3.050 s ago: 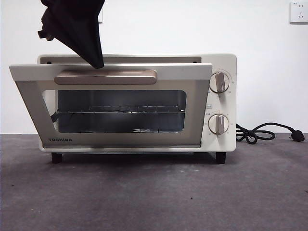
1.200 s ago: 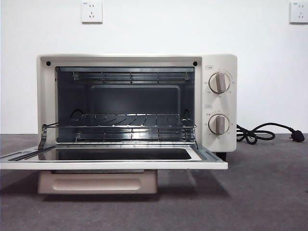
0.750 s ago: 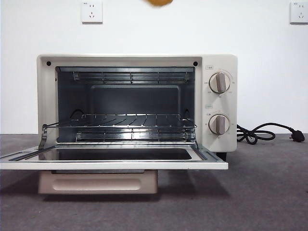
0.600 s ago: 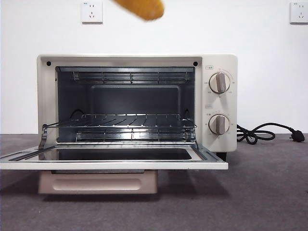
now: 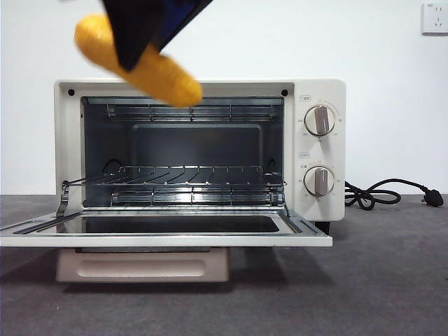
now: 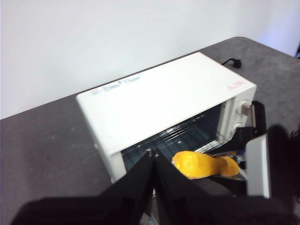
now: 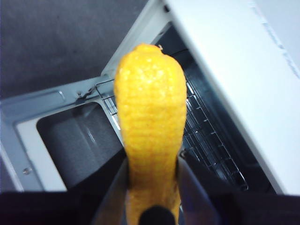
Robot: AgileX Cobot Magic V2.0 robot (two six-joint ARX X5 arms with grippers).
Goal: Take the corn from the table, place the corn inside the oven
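Note:
The yellow-orange corn hangs tilted in the air in front of the oven's upper left, held by my right gripper, which comes down from the top edge. In the right wrist view the corn sits between the two jaws of my right gripper, shut on it, pointing at the open oven mouth and wire rack. The oven door lies open and flat. My left gripper is shut and empty, high in front of the oven, from where the corn shows above the door.
The oven stands on the dark grey table. Its black power cable lies coiled to the right of it. A wall socket is on the white wall behind. Two knobs sit on the oven's right panel.
The door, earlier half open with a gripper at its handle, now lies flat. The corn came in from the top edge and moved down and left with the right gripper.

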